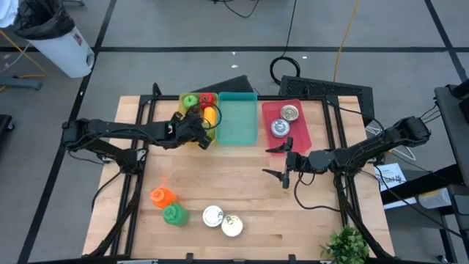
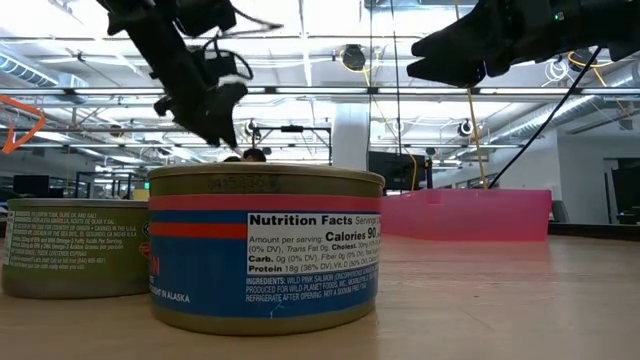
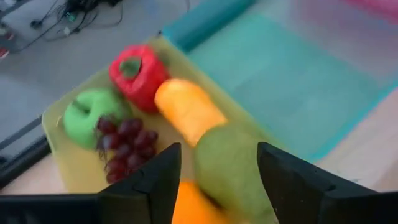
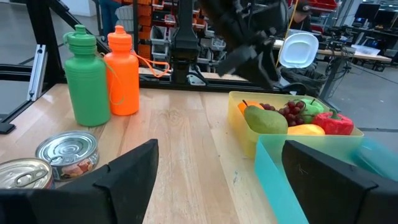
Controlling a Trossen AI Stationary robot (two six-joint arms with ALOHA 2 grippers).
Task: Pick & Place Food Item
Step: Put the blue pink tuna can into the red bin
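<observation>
Left gripper (image 1: pixel 199 130), above the yellow plastic tray (image 1: pixel 185 99) at the table's far side: jaws spread wide, gripping nothing. In the left wrist view a green pear (image 3: pixel 233 168) lies in the tray directly between the two dark fingers (image 3: pixel 152 180), with an orange piece of fruit (image 3: pixel 193 208) beside it; whether the pads touch the pear cannot be told. Farther along the tray: yellow oblong fruit (image 3: pixel 186 109), red bell pepper (image 3: pixel 138 73), green apple (image 3: pixel 90 115), dark purple grape bunch (image 3: pixel 121 140). Next right: an empty teal plastic tray (image 1: pixel 238 121), then a pink tray (image 1: pixel 300 132) holding two silver cans (image 1: pixel 284 121). Right gripper (image 1: pixel 282 163), over bare wooden tabletop (image 1: pixel 220 176) near the pink tray: jaws spread wide, empty, well apart from the fruit.
</observation>
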